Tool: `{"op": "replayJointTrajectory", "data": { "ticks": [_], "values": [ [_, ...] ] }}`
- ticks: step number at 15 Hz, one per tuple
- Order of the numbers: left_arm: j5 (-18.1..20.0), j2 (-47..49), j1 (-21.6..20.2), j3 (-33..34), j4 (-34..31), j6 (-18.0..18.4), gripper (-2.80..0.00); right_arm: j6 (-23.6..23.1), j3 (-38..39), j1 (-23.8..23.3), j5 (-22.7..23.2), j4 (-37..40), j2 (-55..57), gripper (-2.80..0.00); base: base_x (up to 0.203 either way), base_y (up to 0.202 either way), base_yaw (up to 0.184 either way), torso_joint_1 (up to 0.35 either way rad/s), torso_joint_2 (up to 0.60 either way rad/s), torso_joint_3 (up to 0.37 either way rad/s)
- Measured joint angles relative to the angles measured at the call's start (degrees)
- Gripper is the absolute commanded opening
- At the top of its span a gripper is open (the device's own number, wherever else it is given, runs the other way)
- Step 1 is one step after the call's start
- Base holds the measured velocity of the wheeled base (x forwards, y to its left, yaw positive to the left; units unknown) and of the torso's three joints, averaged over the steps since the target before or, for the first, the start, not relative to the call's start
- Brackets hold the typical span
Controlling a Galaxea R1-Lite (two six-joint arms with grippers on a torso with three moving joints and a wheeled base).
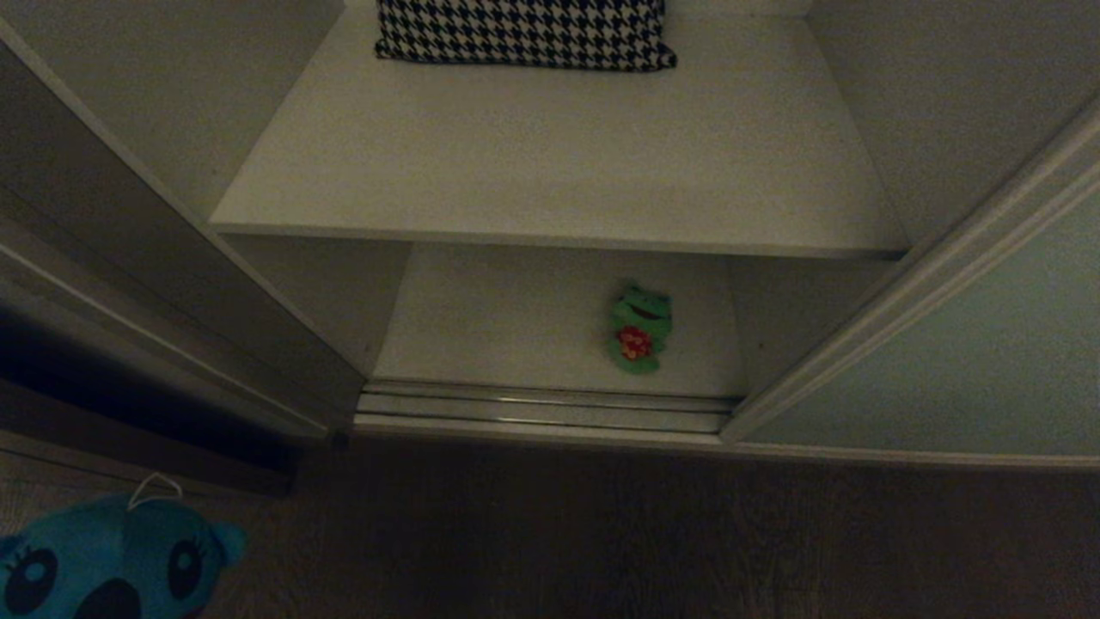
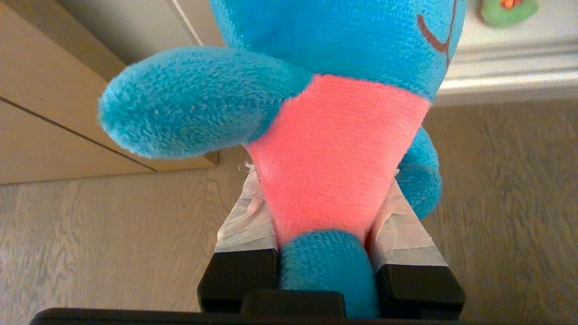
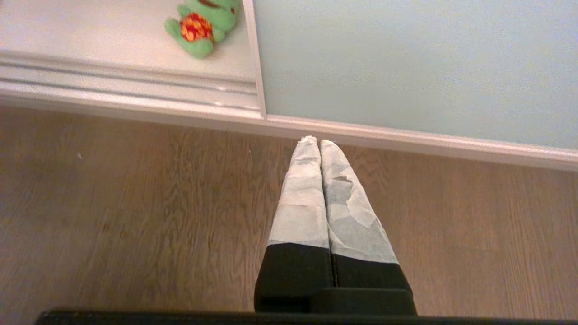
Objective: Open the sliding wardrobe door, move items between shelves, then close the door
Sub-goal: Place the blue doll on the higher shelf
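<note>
- Two plush toys show: a fuzzy teal-blue bear (image 2: pixel 334 67) with a smooth pink-red belly, and a small green frog (image 1: pixel 639 329) in red patterned clothing.
- The left claw (image 2: pixel 332 212) has the bear's lower body pinched between its pale tape-wrapped fingers (image 2: pixel 246 221), low above the wood-grain floor (image 2: pixel 113 234); in the head view the bear's round head peeks in at the lower left corner.
- The frog lies flat on the lower shelf (image 1: pixel 516 327), a plain white board, right of its middle and just behind the ridged metal track (image 1: pixel 541 411).
- On the upper shelf (image 1: pixel 550 163), at the back, rests a soft black-and-white houndstooth cushion (image 1: pixel 524 33).
- The sliding wardrobe door (image 1: pixel 971 361), a matte pale grey-green panel with a thin light frame, stands slid to the right, leaving the shelves exposed.
- The right claw (image 3: pixel 319 146) hangs above the floor before the door's lower rail, its taped tapering fingers pressed together on nothing.
</note>
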State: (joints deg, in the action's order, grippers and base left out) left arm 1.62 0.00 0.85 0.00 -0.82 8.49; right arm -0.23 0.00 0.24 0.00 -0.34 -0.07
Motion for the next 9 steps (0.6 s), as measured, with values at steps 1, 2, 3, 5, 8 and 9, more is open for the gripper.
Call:
{"op": "replayJointTrajectory", "data": {
  "ticks": [1, 2, 3, 5, 8, 9],
  "values": [
    [-0.17, -0.02, 0.0, 0.0, 0.0, -0.15, -2.8, 0.01, 0.0, 0.0, 0.0, 0.01, 0.0, -2.8, 0.0, 0.0, 0.0, -0.002, 0.0, 0.078],
    [-0.18, -0.02, 0.0, 0.0, 0.0, -0.2, -2.8, -0.02, 0.0, 0.0, 0.0, 0.01, 0.0, -2.8, 0.0, 0.0, 0.0, 0.002, 0.01, 0.041],
    [-0.26, 0.0, 0.0, 0.0, -0.02, -0.38, -2.8, -0.02, 0.0, 0.0, 0.0, 0.01, 0.0, -2.8, 0.0, 0.0, 0.0, 0.002, 0.0, 0.026],
    [-0.23, 0.0, -0.01, 0.0, -0.08, -0.64, -2.8, -0.02, 0.0, 0.0, 0.0, 0.01, 0.0, -2.8, 0.0, 0.0, 0.0, 0.0, 0.0, 0.0],
    [0.0, 0.0, -0.01, 0.0, -0.17, -0.67, -2.8, -0.02, 0.0, 0.0, 0.0, 0.03, 0.0, -2.8, 0.0, 0.0, 0.0, 0.0, 0.0, 0.0],
    [-0.03, 0.0, -0.01, 0.0, 0.02, -0.44, -2.8, -0.02, 0.0, 0.0, 0.0, 0.02, 0.0, -2.8, 0.0, 0.0, 0.0, 0.0, 0.0, 0.0]
  ]
}}
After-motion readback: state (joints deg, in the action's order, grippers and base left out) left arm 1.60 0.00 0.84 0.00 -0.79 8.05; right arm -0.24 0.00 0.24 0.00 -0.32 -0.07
